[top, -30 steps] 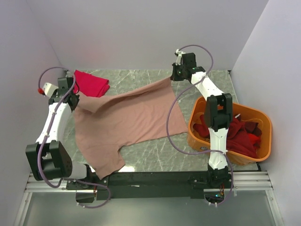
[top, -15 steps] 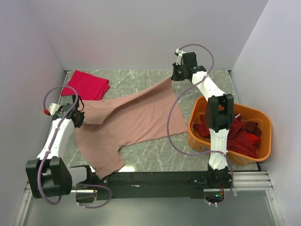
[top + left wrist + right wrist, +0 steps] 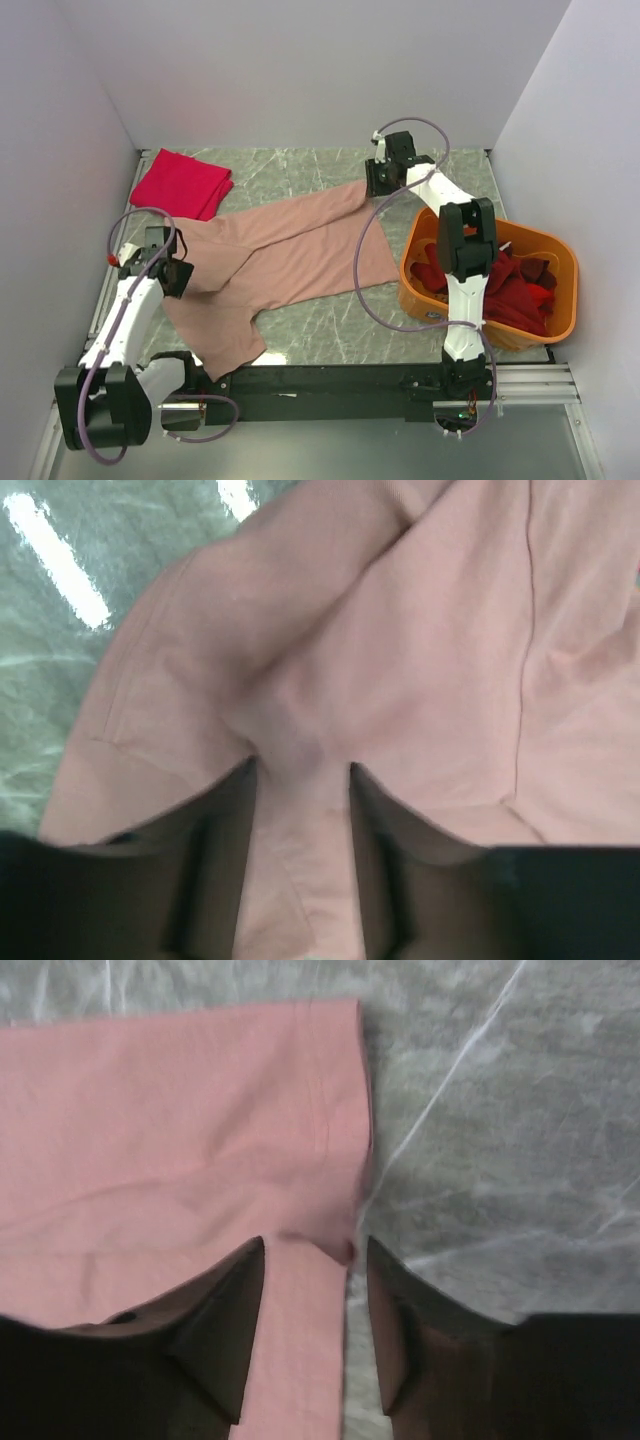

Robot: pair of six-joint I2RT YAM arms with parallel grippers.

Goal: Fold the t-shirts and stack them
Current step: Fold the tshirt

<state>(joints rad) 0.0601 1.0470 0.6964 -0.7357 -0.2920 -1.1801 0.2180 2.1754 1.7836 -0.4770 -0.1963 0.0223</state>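
Left claw (image 3: 172, 270), at the pink shirt's (image 3: 290, 250) left edge, is letting go of a bunched fold of it; in the wrist view the cloth (image 3: 420, 660) rises in a ridge between the two fingers of the claw (image 3: 300, 772). Right claw (image 3: 374, 182) is letting go of the far right corner of the same shirt, and we see the hem (image 3: 150, 1130) run in between its fingers (image 3: 310, 1248), where a small tuck shows.

From above, both sets of fingertips are hidden under the wrists. Both wrist views are soft, and each cuts the shirt off at the frame's edges. The left arm covers part of the shirt's left side.

The pink shirt lies spread across the worktop (image 3: 330, 320) between the two claws, with its near left part reaching the worktop's front edge. A folded crimson shirt (image 3: 180, 183) lies at the far left corner, apart from it. Red shirts (image 3: 510, 285) fill the tub (image 3: 418, 295) at right, partly hidden by the right arm.
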